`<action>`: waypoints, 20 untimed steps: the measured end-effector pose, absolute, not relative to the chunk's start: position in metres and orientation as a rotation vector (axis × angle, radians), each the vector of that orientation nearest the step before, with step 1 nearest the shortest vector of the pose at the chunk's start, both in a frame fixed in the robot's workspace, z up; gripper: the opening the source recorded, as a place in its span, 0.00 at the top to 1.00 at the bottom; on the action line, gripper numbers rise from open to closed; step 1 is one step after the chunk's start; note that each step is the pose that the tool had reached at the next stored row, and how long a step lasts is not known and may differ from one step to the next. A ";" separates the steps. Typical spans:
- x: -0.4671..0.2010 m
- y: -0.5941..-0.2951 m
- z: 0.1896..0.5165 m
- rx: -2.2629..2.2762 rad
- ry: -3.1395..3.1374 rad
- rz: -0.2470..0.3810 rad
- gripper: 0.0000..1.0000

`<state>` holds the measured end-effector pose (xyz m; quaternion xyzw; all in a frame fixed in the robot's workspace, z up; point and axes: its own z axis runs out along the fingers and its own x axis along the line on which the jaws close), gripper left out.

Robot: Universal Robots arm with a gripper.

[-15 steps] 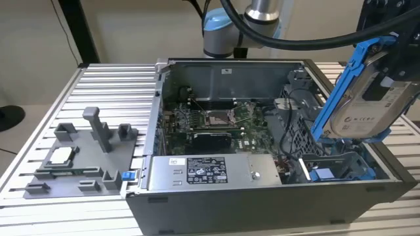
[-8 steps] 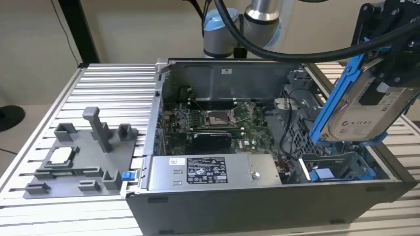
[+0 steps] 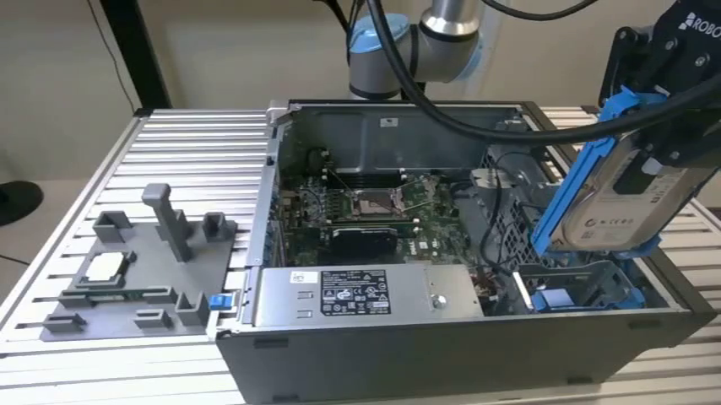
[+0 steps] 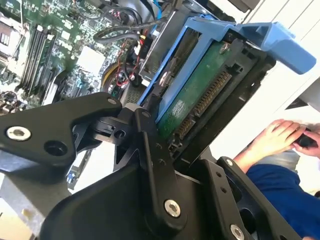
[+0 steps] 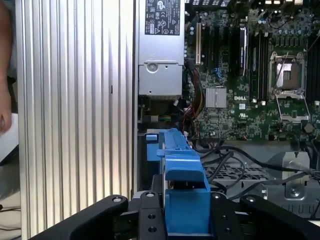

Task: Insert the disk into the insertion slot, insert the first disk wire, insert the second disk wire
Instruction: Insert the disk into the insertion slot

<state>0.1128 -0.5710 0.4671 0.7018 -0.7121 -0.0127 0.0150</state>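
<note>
Seen in the second wrist view: black fingers [image 4: 150,140] clamped on the disk [image 4: 192,100] from opposite sides, with its green circuit board and connector row turned toward the camera. Same grip in the first wrist view, the bright blue frame pinched between two black links. No gap visible at either contact.

Gripper [image 3: 659,152] high at the exterior view's right. Disk tilted beneath it, white label outward, over the open computer case [image 3: 451,354] and touching nothing else. Not yet in the insertion slot [image 3: 563,297] — a grey bay with blue rails, low in the case's near corner at the exterior view's right, just below the disk. Neither disk wire is attached. Loose dark cables [image 3: 501,219] noted between motherboard [image 3: 360,211] and slot.

Handling, as judgement:
- Probably dense for its bulk and fully stiff in the metal body.
- Smooth label face likely slick under hard pads.
- Blue frame thinner, probably springy at the tabs — expect flex, not strength.
- Exposed board and connector pins fragile; avoid pressing there.
- Best hold judged to be across frame and metal body near mid-length, as now, clear of the connector end.

Further out:
- Grey power-supply box [image 3: 338,295] along the case's near wall.
- Grey fixture plate [image 3: 124,278] on the slatted table [image 3: 192,152] at the exterior view's left.
- A person's hand [image 4: 272,137] beyond the disk in the second wrist view.
</note>
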 end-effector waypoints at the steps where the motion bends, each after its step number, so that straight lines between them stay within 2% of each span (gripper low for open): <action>1: 0.114 -0.571 0.465 2.187 -2.213 -0.040 1.00; 10: 0.117 -0.571 0.451 2.206 -2.195 -0.040 1.00; 20: 0.118 -0.571 0.450 2.209 -2.198 -0.049 1.00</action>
